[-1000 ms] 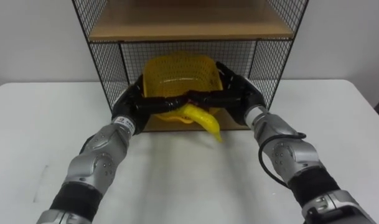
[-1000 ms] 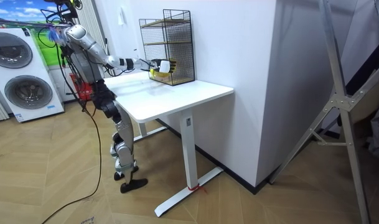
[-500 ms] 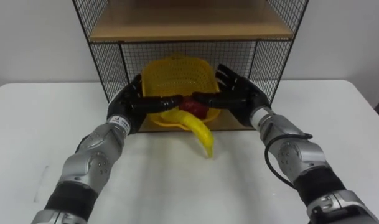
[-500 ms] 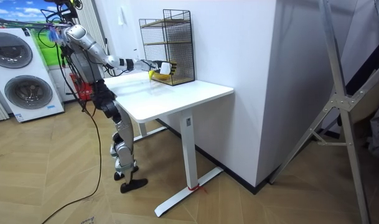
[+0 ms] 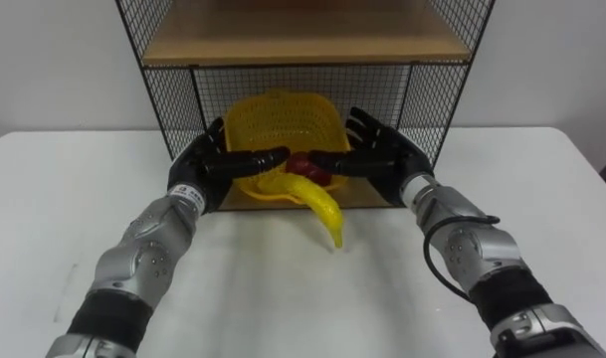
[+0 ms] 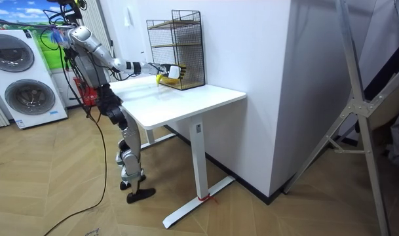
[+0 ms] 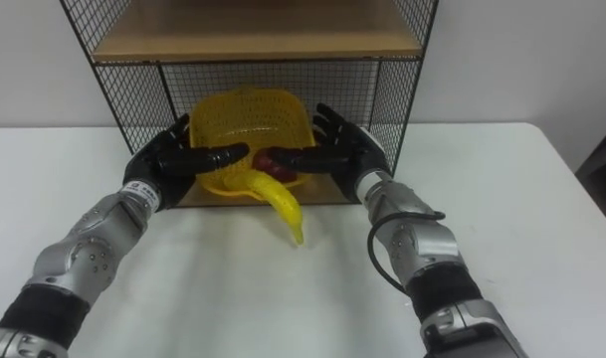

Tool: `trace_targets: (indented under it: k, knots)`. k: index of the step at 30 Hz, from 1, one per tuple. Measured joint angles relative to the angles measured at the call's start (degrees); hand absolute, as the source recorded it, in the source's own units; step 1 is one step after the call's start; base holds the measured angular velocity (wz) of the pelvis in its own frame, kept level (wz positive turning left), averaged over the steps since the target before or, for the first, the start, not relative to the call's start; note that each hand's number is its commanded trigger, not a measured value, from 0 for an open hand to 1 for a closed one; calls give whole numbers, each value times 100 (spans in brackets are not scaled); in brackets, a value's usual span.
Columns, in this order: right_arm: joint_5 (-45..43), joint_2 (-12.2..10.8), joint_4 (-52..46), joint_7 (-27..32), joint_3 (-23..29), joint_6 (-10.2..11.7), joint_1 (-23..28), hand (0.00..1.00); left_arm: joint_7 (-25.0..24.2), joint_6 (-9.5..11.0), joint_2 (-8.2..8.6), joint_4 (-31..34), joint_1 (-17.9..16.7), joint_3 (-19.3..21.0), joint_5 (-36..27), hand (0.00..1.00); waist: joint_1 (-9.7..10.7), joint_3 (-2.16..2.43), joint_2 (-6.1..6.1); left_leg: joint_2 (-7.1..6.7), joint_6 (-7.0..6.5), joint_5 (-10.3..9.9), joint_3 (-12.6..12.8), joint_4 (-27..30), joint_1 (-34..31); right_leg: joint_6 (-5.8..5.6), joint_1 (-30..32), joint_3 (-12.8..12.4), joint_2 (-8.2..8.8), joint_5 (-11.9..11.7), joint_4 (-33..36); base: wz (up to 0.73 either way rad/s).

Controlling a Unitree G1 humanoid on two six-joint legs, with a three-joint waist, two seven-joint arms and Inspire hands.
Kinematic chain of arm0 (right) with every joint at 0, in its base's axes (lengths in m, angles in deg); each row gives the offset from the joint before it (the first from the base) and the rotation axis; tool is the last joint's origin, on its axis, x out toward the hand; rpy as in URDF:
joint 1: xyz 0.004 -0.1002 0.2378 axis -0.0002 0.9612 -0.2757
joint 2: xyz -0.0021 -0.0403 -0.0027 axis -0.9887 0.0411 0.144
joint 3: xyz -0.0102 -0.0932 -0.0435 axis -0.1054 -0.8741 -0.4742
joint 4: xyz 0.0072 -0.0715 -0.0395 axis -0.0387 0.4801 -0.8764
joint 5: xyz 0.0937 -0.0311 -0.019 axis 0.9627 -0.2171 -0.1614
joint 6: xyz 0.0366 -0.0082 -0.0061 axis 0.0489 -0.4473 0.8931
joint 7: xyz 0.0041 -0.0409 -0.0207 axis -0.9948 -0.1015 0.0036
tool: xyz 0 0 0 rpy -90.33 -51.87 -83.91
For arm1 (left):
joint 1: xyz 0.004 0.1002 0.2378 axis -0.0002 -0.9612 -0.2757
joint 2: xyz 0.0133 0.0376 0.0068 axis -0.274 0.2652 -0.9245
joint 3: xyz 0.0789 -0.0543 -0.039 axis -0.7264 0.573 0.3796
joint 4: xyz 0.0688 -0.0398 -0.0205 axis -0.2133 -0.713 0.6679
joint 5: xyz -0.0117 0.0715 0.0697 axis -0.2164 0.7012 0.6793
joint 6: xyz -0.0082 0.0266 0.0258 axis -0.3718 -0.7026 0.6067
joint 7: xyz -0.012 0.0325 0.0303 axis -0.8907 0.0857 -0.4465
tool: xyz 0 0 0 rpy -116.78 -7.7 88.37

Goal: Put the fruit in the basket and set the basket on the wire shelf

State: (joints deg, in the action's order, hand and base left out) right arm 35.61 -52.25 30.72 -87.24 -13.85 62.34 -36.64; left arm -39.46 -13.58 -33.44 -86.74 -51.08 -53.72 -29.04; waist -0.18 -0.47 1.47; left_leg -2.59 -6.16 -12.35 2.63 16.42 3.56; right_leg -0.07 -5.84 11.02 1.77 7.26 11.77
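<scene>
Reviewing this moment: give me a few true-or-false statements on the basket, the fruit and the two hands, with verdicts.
1. The yellow basket sits in the lower compartment of the wire shelf. True.
2. The banana lies wholly inside the basket. False: it sticks out in front of the shelf, over the white table.
3. The left hand and right hand are open, flanking the basket. True.
4. The red fruit lies on the table. False: it is in the basket.
</scene>
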Motion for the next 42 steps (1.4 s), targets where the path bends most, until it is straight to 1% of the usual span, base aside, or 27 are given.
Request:
trace_targets:
  k: [8, 15, 18, 22, 24, 34, 42]
  knots:
    - [30, 2, 0, -30, 6, 0, 0, 0, 0, 0, -22, 0, 0, 3, 18, 0, 11, -1, 2, -2, 1, 1, -4, 1, -2, 0, 0, -8, -12, 0, 0, 0]
    - [30, -1, 0, -47, 6, 0, 0, 0, -4, 0, -145, 0, 0, 3, 29, 0, 13, -3, 13, -1, 1, 1, -6, 2, -14, 0, 2, 0, -16, 0, -4, 0]
    - [43, -1, 0, -105, 22, 0, 0, 0, -4, 0, -144, 0, -1, 3, 98, 0, 18, -4, 35, -1, 2, 2, -5, 2, -6, 0, -7, -2, -12, 0, -3, 0]
    - [44, -1, 0, -156, 94, 0, 0, 0, -4, 0, -144, 0, 0, 8, 159, 0, 45, 11, 82, -1, 2, 2, -6, 5, -6, 0, -6, -1, 8, 0, 1, 0]
    - [57, -5, 0, -157, 167, 0, 0, 0, -4, 0, -145, 0, 0, 9, 197, 0, 52, 9, 90, -1, 2, 2, -5, 4, -6, 0, -5, 3, 10, 0, 1, 0]
    - [79, -2, -2, -159, 459, 0, 0, 0, -4, 0, -163, 245, 0, 121, 485, 0, 112, 11, 88, -1, 2, 2, 1, 2, -4, 0, 6, 1, 14, 0, 6, 0]
    - [79, 31, 0, -159, 502, 1, 1, 0, -3, 0, -163, 271, 0, 275, 477, 0, 150, 13, 84, 1, 2, 15, 36, -30, 20, 0, 8, -31, 12, 0, 13, 0]
